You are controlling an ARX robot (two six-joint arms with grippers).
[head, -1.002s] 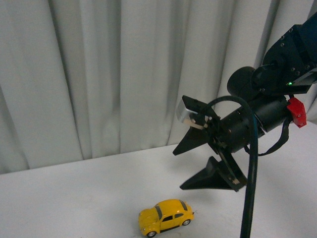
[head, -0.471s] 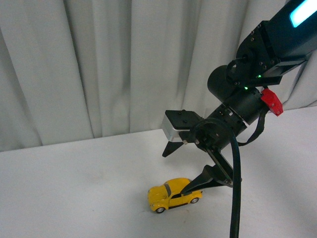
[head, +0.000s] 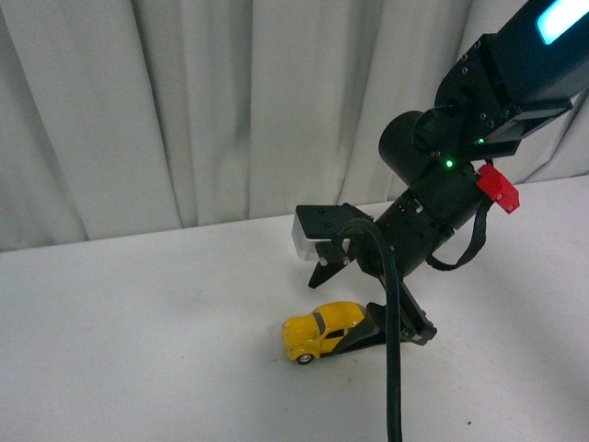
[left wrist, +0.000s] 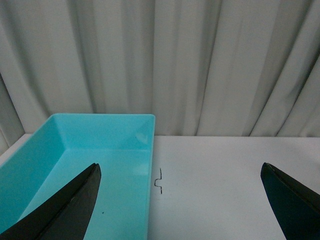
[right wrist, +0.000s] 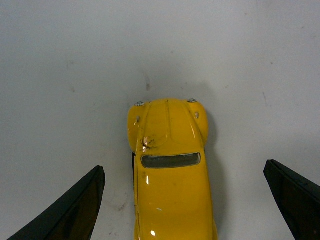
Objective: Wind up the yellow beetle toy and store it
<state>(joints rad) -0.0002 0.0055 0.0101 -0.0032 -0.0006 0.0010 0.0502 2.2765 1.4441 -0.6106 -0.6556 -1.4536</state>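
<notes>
Lowered further, the right gripper, wide open and empty, is set astride the yellow beetle toy, whose long axis is aligned between the jaws.

We see the yellow beetle toy standing upright on its wheels on the white table. In the front view its nose points left and its tail is partly hidden. Its rounded body is glossy, with dark windows and small black wheels. From above, in the right wrist view, we find a dark scuff on the hood just ahead of the windshield.
</notes>
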